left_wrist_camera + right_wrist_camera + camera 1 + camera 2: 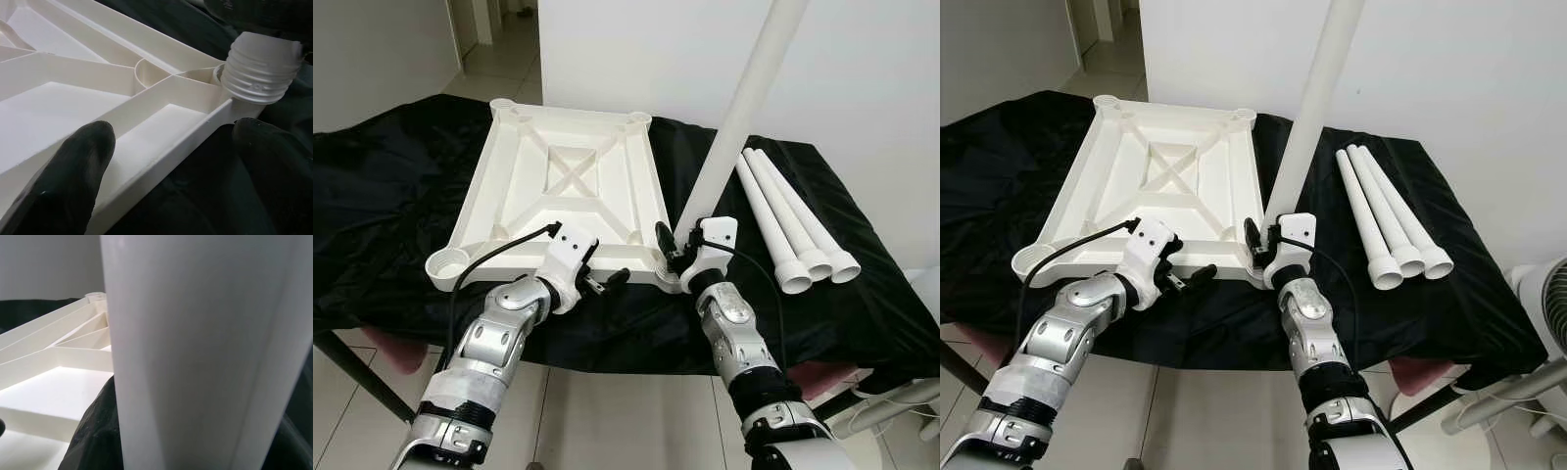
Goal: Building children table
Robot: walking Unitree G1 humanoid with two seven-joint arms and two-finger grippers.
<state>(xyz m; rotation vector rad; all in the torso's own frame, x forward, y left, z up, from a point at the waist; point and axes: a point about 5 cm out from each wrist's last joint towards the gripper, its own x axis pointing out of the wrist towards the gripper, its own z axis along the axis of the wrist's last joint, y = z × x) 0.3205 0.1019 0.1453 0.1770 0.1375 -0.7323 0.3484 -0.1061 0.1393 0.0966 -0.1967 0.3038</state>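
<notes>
Bright, even light (close-ups soft)

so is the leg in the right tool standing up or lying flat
Standing up, tilted a little. The leg rises from the near right corner of the upturned table top, held low by the right tool.

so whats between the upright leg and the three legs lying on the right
Just bare black cloth. In the left eye view nothing sits between the upright leg, held in the right tool, and the three loose legs.
</notes>
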